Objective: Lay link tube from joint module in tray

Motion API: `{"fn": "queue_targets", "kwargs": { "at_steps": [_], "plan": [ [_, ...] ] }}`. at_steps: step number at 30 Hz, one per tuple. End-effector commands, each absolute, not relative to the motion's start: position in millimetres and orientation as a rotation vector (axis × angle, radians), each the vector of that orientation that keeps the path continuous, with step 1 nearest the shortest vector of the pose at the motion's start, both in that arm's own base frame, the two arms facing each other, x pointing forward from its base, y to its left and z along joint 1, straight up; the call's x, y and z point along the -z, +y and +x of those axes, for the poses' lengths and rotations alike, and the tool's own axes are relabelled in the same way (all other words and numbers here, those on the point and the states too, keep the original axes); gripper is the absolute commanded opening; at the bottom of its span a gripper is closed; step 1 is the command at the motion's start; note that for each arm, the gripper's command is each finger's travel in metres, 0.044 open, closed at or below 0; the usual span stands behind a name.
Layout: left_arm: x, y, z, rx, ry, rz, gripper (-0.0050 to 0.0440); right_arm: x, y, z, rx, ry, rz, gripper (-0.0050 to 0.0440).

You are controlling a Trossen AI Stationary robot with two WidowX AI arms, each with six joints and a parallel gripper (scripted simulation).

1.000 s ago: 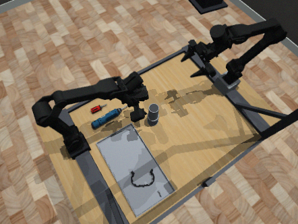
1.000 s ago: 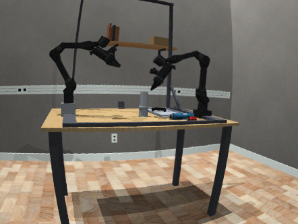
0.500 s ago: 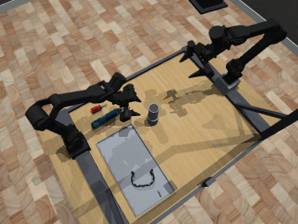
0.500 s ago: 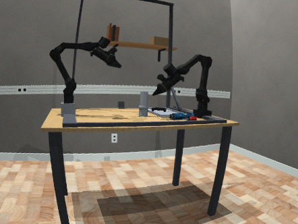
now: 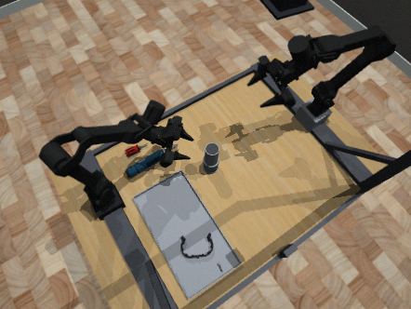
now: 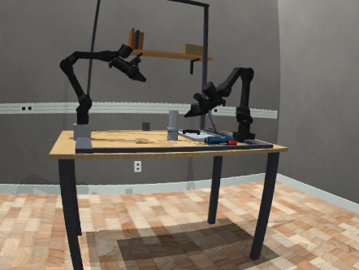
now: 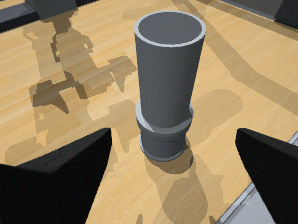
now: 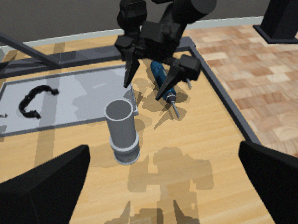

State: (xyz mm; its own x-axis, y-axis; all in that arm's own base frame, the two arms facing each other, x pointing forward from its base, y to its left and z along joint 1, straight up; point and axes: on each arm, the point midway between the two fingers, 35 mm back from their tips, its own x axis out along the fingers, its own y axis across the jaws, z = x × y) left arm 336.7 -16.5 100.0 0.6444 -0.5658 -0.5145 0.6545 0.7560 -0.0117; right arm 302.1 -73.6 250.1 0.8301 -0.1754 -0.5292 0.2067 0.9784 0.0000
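Note:
The grey link tube (image 5: 212, 153) stands upright on the darker joint module (image 5: 210, 167) in the middle of the table. In the left wrist view the tube (image 7: 167, 75) sits seated on the module (image 7: 164, 144), straight ahead between my finger edges. My left gripper (image 5: 190, 148) is open and empty, level with the tube and a short way to its left, not touching it; it also shows behind the tube in the right wrist view (image 8: 142, 91). My right gripper (image 5: 257, 93) is open and empty, high above the table's far side. The grey tray (image 5: 186, 228) lies in front of the tube.
A blue screwdriver (image 5: 144, 163) and a small red one (image 5: 134, 149) lie under my left arm. A black chain-like part lies in the tray's near end. A dark frame rail runs round the table edge.

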Motion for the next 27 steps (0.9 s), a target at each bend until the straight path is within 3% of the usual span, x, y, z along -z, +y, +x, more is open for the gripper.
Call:
{"fn": "queue_targets", "kwargs": {
  "at_steps": [1,27],
  "plan": [
    [-110,-16,345,0.703,0.481,0.204,0.0354,-257,-75,302,0.208,0.537,0.056,0.0440],
    [-79,-55,389,0.701,0.479,0.199,0.0354,-257,-75,302,0.208,0.537,0.056,0.0440]
  ]
}}
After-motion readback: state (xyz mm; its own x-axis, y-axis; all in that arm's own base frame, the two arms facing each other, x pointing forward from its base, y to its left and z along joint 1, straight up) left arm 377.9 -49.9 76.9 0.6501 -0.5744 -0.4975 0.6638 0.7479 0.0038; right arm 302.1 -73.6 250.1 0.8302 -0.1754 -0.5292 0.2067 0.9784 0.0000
